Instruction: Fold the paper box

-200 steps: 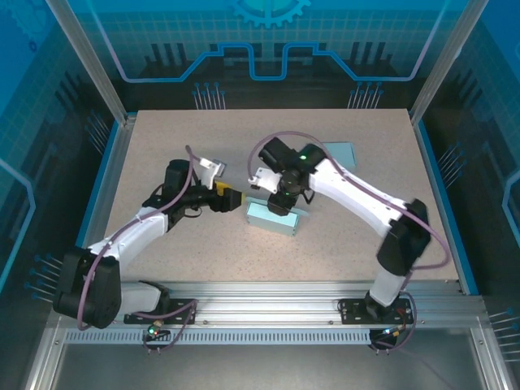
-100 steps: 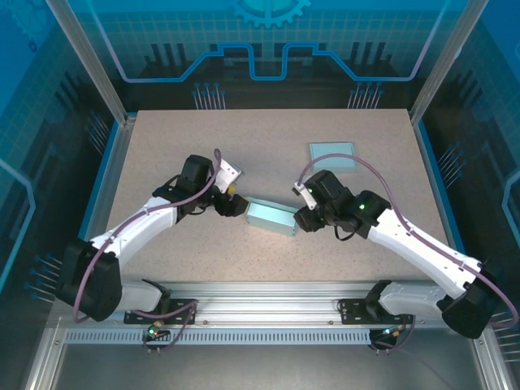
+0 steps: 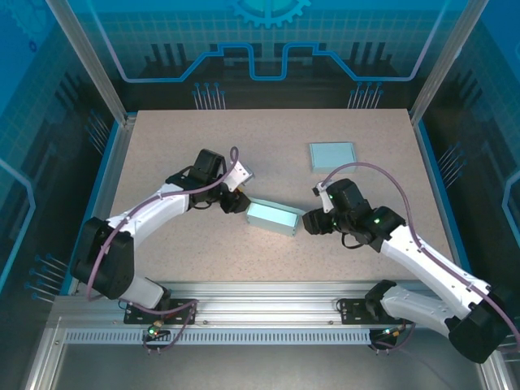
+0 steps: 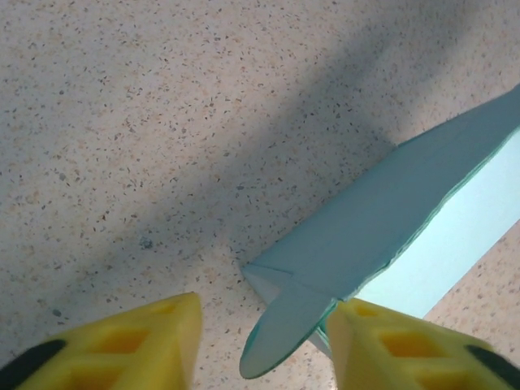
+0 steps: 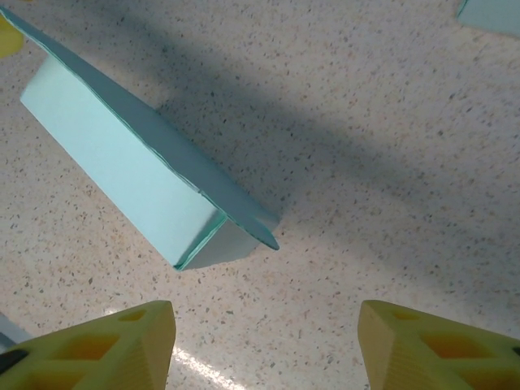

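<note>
Right claw (image 3: 312, 223) swung from atop pale teal paper box (image 3: 272, 216) to its right end; left claw (image 3: 236, 201) edged up to left flap. Both claws gaped empty; end-flap tucking looked next.

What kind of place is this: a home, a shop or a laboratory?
Probably a laboratory robot cell: a speckled table fenced by aluminium posts and blue printed panels, with a slotted mounting rail at its near edge.
</note>
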